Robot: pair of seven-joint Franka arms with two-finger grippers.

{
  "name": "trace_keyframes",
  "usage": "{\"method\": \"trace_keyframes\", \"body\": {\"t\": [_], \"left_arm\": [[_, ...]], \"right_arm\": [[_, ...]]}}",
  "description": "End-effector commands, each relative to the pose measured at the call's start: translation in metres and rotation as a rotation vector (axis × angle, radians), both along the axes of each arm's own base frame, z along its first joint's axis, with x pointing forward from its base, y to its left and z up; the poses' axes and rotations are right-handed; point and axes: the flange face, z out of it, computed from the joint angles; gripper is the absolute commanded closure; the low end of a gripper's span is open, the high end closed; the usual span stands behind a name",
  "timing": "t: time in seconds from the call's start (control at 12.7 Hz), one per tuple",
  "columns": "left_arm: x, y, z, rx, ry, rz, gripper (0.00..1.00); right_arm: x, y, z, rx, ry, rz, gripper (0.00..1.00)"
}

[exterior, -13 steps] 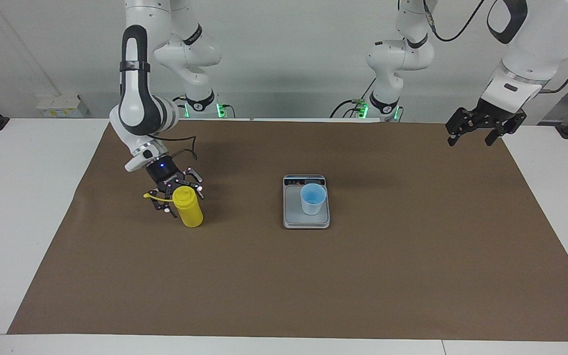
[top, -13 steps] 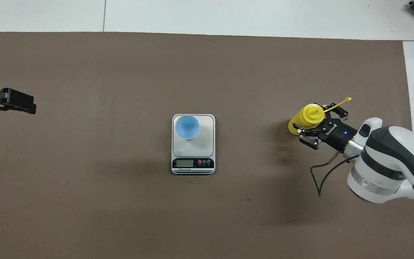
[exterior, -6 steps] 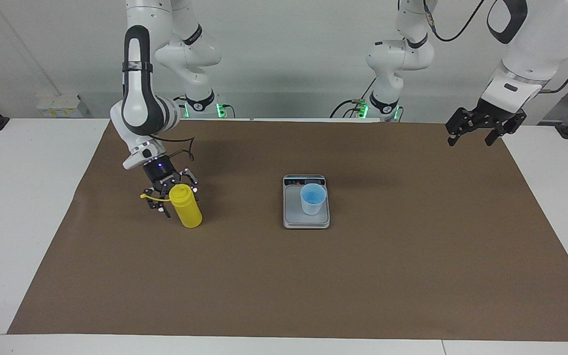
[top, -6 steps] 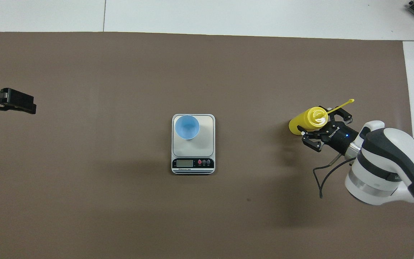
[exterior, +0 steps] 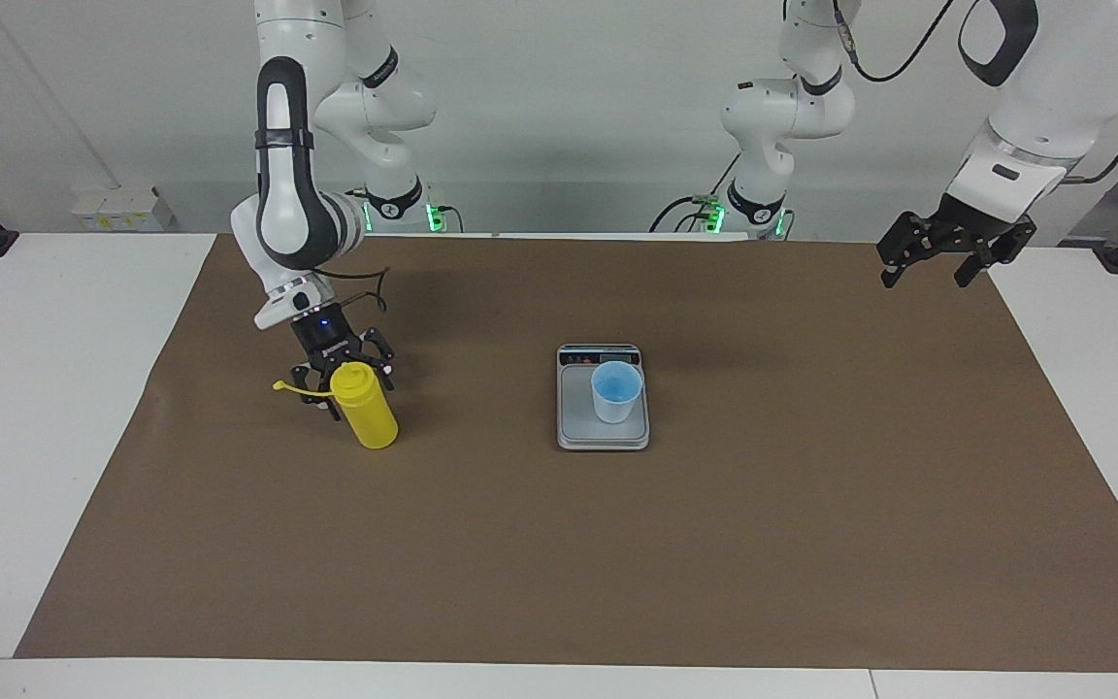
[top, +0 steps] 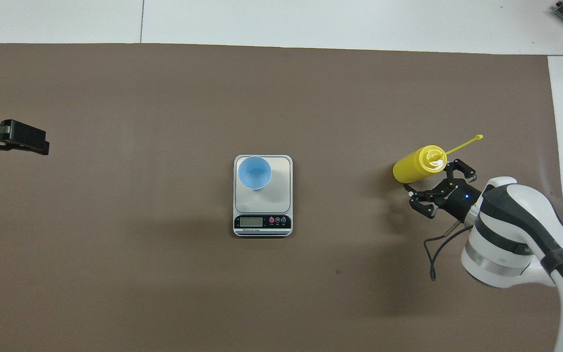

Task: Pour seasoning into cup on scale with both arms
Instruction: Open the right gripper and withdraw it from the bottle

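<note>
1. seasoning bottle (exterior: 365,410) stands upright on the brown mat (exterior: 617,544) toward the right arm's end, cap strap (top: 465,143) sticking out.
2. right gripper (exterior: 344,373), fingers spread, sits just beside the bottle's top, not clamped.
3. blue cup (exterior: 615,390) stands on the scale (exterior: 602,439) mid-table.
4. left gripper (exterior: 947,254) waits, fingers apart, over the mat's edge.

Yellow seasoning bottle (exterior: 365,412) upright, blue cup (exterior: 615,391) on scale (exterior: 578,432)

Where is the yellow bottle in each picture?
Facing view: the yellow plastic squeeze bottle stands upright at mid-height, toward the picture's left.
Overhead view: same bottle, toward the picture's right.
Shared landmark: the flat silver-grey kitchen scale near each picture's centre.
</note>
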Motion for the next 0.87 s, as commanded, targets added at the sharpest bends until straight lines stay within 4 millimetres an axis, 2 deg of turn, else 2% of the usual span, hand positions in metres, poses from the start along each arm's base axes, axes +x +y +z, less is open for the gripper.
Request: {"method": "trace_keyframes", "body": {"t": [0.0, 0.55, 0.79], "left_arm": [[-0.008, 0.001, 0.002, -0.007, 0.008, 0.009, 0.0], [-0.008, 0.001, 0.002, -0.007, 0.008, 0.009, 0.0], [-0.008, 0.001, 0.002, -0.007, 0.008, 0.009, 0.0]], "right_arm": [[-0.016, -0.009, 0.0, -0.068, 0.015, -0.021, 0.0], [-0.032, -0.039, -0.013, -0.227, 0.082, -0.148, 0.0], [-0.033, -0.062, -0.015, -0.258, 0.095, -0.212, 0.0]]}}
